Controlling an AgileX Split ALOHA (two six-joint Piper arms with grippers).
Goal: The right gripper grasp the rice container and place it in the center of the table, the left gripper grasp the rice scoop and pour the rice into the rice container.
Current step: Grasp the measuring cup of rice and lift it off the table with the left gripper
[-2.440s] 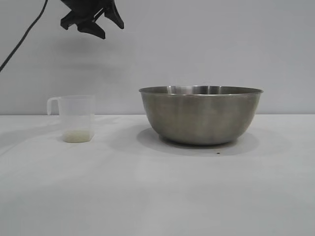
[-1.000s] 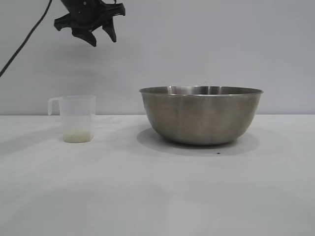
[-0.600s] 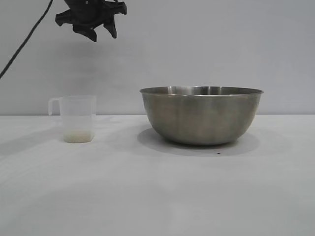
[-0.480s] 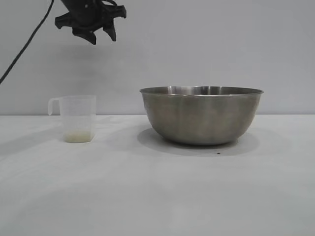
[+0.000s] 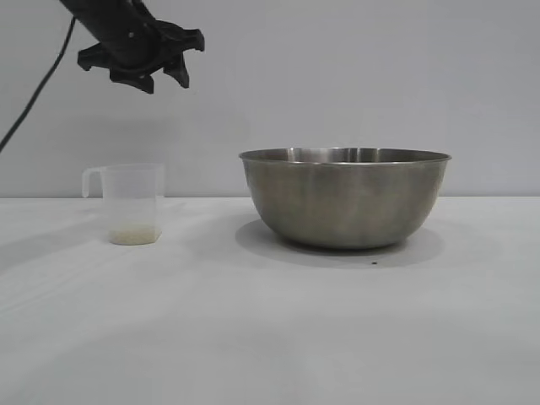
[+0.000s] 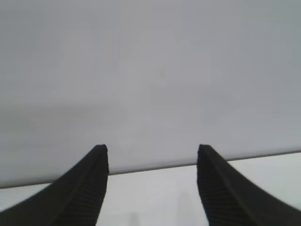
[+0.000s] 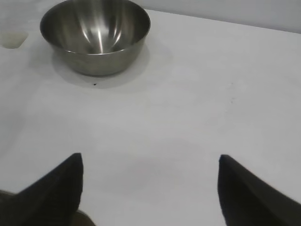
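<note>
setting: lab test bench | evidence: bare white table (image 5: 270, 337); plain grey backdrop wall (image 5: 354, 76)

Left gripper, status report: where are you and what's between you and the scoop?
Left gripper open, high above rice scoop. Scoop upright on table, rice inside. Rice container beside it, untouched. Right gripper open, well back. Nothing blocking.

One rice container (image 5: 344, 199), a steel bowl, is standing on one table (image 5: 270, 337). One rice scoop (image 5: 131, 202), a translucent cup with one loop handle, is standing on the same table, and one thin layer of rice (image 5: 134, 234) is lying in its base. Two grippers are showing: one left gripper (image 5: 145, 78) and one right gripper (image 7: 149, 188), each showing two pointed fingers parted. One dark speck (image 5: 375, 262) is lying by the bowl.
</note>
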